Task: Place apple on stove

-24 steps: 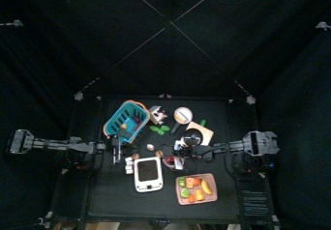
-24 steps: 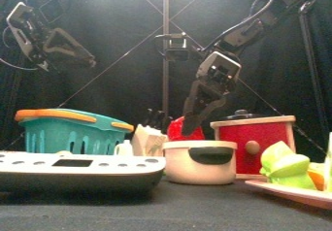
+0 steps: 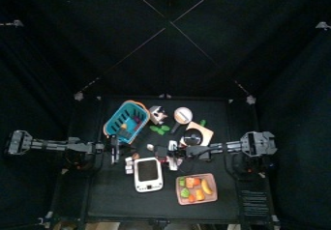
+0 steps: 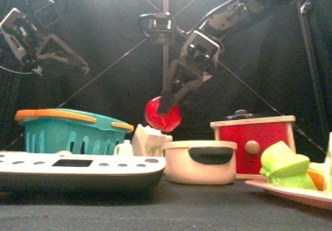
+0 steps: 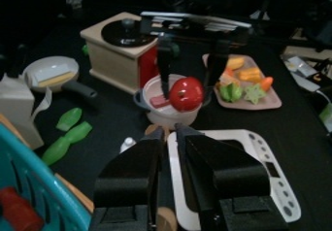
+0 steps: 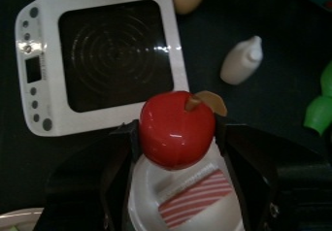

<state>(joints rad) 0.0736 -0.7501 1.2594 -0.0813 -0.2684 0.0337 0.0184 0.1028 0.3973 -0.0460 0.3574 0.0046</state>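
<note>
The apple [image 6: 176,128] is pinched by the right gripper [image 6: 178,155]; it should be lowered squarely over the stove [image 6: 97,55], seemingly still short of it

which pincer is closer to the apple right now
Right. The right pincer is shut on the apple, lifted above the table. The left pincer sits apart from it, beside the stove.

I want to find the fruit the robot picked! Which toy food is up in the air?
The red apple. The right gripper holds it above the white pot, while the orange and green pieces lie on the tray.
</note>
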